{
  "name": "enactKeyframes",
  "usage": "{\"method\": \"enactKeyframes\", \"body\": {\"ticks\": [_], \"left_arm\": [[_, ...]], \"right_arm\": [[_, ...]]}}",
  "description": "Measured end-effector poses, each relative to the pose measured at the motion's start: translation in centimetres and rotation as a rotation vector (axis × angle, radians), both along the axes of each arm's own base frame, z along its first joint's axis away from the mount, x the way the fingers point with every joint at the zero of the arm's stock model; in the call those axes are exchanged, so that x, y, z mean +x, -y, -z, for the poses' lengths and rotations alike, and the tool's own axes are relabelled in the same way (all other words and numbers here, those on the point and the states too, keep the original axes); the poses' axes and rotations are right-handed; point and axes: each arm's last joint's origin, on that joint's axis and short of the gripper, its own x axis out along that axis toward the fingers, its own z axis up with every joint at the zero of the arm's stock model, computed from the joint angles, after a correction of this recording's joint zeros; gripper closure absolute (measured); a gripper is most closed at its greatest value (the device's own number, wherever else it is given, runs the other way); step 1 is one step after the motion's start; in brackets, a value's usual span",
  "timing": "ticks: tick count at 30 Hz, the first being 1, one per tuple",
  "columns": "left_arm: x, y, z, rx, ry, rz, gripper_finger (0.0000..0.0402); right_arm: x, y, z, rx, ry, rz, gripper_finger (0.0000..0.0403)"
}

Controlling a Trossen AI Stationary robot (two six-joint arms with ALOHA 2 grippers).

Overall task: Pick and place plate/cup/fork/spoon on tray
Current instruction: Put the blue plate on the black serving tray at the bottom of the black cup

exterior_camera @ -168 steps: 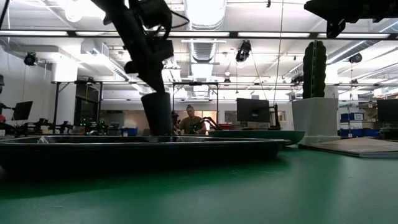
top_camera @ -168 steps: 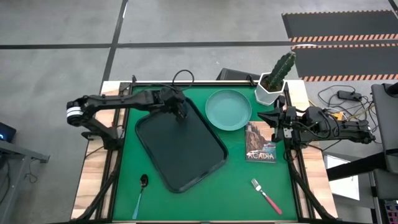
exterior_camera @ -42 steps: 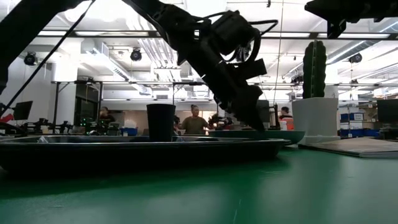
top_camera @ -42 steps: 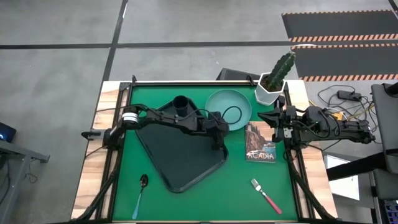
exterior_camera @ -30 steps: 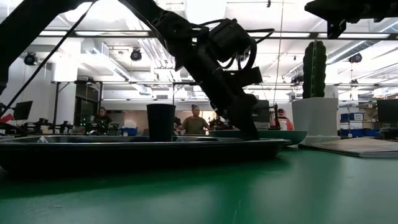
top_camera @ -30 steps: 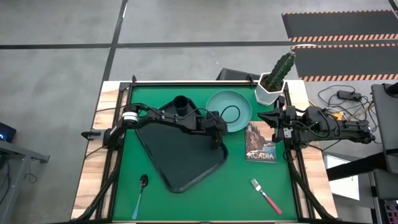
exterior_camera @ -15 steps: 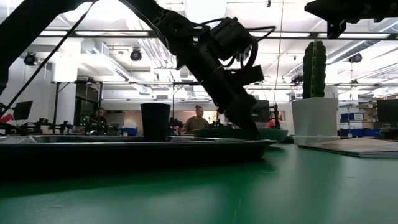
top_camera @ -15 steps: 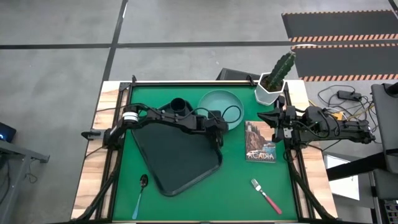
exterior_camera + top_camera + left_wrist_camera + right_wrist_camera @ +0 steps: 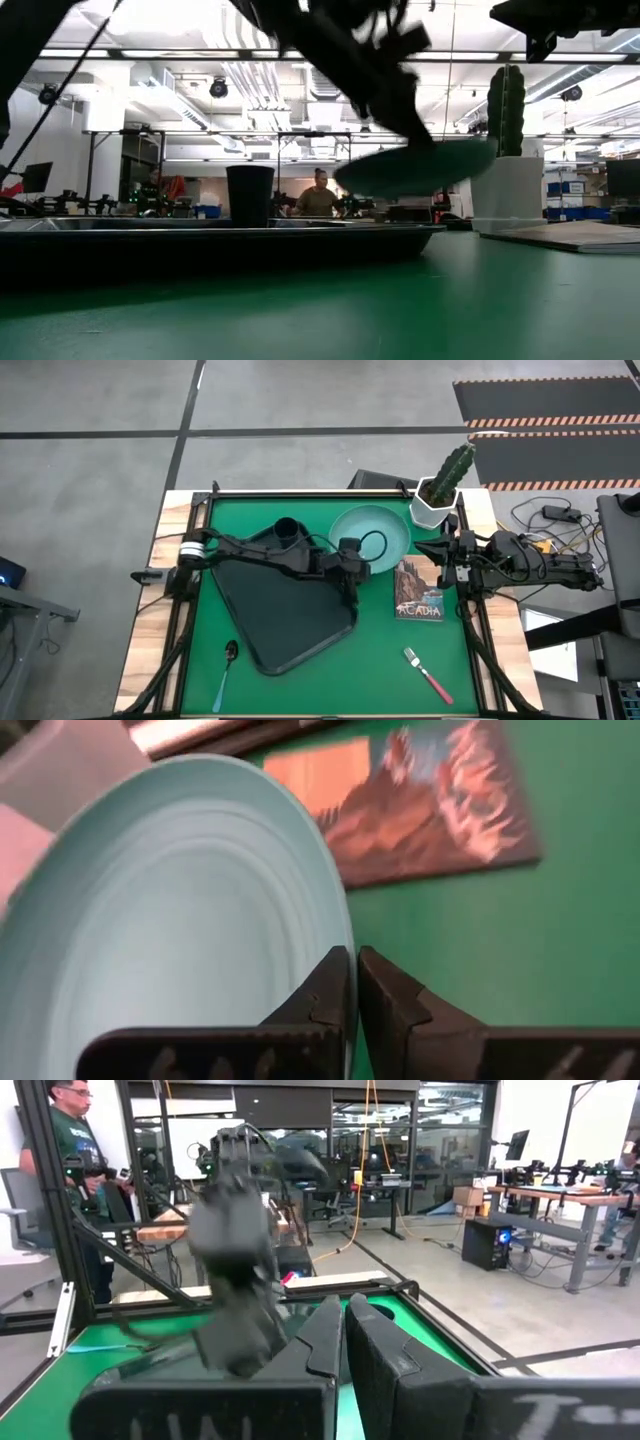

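Note:
The pale teal plate (image 9: pixel 372 530) is held in the air at the tray's far right side by my left gripper (image 9: pixel 352 558), which is shut on its rim. In the low view the plate (image 9: pixel 415 166) is tilted and clear of the table. The dark cup (image 9: pixel 287 532) stands upright in the far corner of the black tray (image 9: pixel 285 610). The blue-handled spoon (image 9: pixel 226 668) lies on the mat left of the tray's near end. The red-handled fork (image 9: pixel 428 674) lies near the front right. My right gripper (image 9: pixel 345 1330) is shut and waits at the table's right edge. My left gripper pinches the plate's rim (image 9: pixel 343 942) between its two fingers, on the plate's near-left side, toward the tray. The fingers (image 9: pixel 330 985) come from the table's left, slanting down. The plate is lifted clear of the table and tilted.
A picture book (image 9: pixel 418 591) lies on the mat right of the tray. A white pot with a cactus (image 9: pixel 437 500) stands at the far right corner. People and desks show in the room beyond the table.
My left gripper has taken hold of the plate's rim and gone up with it. The plate, which lay flat on the mat, is now lifted clear and tilted. The tray with the cup has slid a little toward the table's left edge.

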Motion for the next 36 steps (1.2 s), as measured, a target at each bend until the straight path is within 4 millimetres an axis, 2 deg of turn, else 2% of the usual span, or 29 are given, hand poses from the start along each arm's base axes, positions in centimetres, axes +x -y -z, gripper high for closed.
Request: {"method": "enactKeyframes", "body": {"ticks": [6,13,16,21,25,31,36], "left_arm": [[-3.1,3.3,-4.4,0.018,0.001,0.086,0.0401],[-7.5,6.9,-6.5,-0.061,-0.154,0.113,0.0401],[-9.3,8.1,-6.8,-0.117,-0.241,0.085,0.0401],[-11.4,9.9,-6.2,-0.177,-0.385,0.024,0.0401],[-12.1,10.9,-5.0,-0.196,-0.421,-0.013,0.0401],[-13.2,11.3,-1.9,-0.223,-0.507,-0.077,0.0401],[-13.7,11.6,-0.9,-0.267,-0.535,-0.101,0.0401]], "right_arm": [[0.0,0.0,0.0,0.000,0.000,0.001,0.0394],[0.0,0.0,0.0,-0.001,-0.003,0.002,0.0394],[0.0,0.0,0.0,0.001,-0.002,0.002,0.0394],[0.0,0.0,0.0,0.005,-0.003,0.001,0.0394],[0.0,0.0,0.0,0.006,-0.002,0.001,0.0394],[0.0,0.0,0.0,0.018,0.000,0.000,0.0394],[0.0,0.0,0.0,0.018,0.000,0.000,0.0394]]}}
